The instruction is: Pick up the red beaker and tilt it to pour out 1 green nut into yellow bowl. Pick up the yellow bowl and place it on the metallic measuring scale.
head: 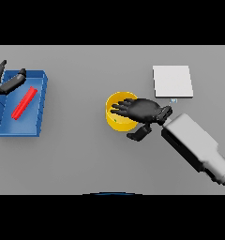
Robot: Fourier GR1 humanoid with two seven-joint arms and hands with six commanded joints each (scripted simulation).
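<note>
The yellow bowl (115,114) stands mid-table, and a small green speck, probably the nut (115,120), shows inside it. My right hand (143,109) lies over the bowl's right half. Its fingers (123,107) stretch straight across the rim and its thumb (138,133) hangs outside the wall, just off it. The hand is open. The red beaker (24,103) lies on its side in a blue tray (39,101) at the left. My left hand (5,80) is open, fingers spread, at the tray's far left corner. The metallic scale (173,81), a pale square plate, sits behind and to the right of the bowl.
The blue tray's walls enclose the beaker at the far left. My right forearm (196,145) slants in from the lower right, close to the scale's near edge. Bare grey table (81,150) lies between the tray and the bowl.
</note>
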